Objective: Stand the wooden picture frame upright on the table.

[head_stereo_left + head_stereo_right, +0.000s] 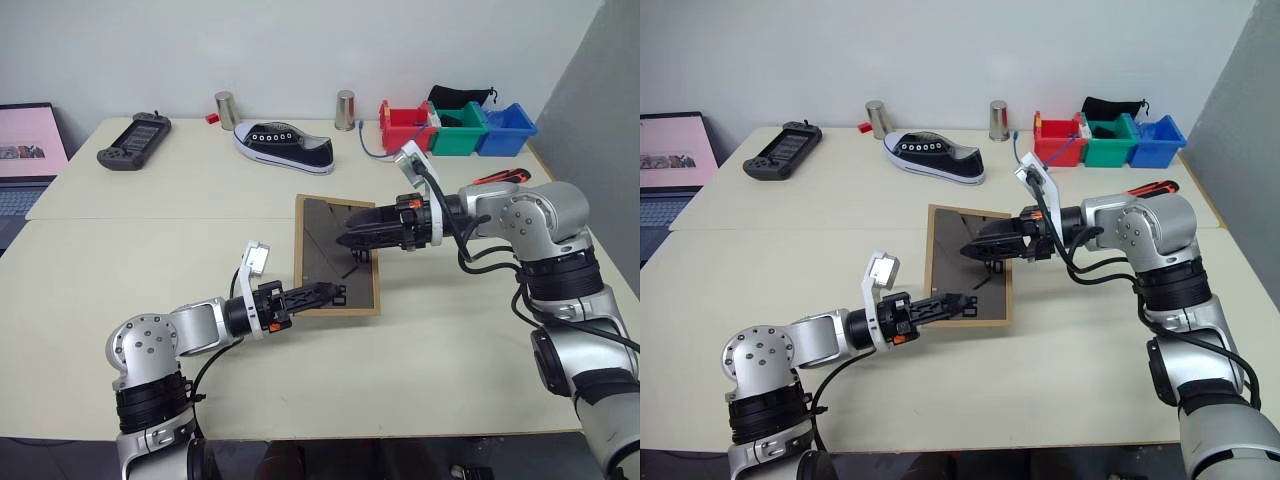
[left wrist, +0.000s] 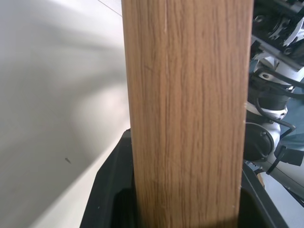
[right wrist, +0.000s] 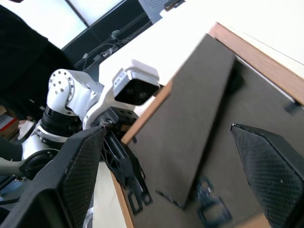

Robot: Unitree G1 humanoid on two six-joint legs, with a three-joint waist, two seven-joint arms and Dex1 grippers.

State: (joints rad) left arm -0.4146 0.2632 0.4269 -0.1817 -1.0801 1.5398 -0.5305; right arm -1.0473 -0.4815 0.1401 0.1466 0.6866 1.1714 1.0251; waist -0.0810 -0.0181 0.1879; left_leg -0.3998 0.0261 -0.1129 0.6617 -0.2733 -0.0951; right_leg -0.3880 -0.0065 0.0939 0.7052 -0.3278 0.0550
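Observation:
The wooden picture frame (image 1: 318, 240) shows its dark grey back to me at the middle of the table (image 1: 150, 260). My left gripper (image 1: 335, 293) is shut on the frame's near light-wood edge (image 2: 190, 114). Coming in from the right, my right gripper (image 1: 345, 240) hovers open over the back panel. Its two black fingers (image 3: 71, 180) stand wide on either side of the fold-out stand (image 3: 199, 133). Whether the frame's far edge rests on the table I cannot tell.
At the back of the table lie a black-and-white shoe (image 1: 283, 143), a black game console (image 1: 134, 139), two metal cups (image 1: 225, 108) and red, green and blue bins (image 1: 458, 125). A laptop (image 1: 25, 150) sits far left. A red-and-black tool (image 1: 500, 177) lies behind my right arm.

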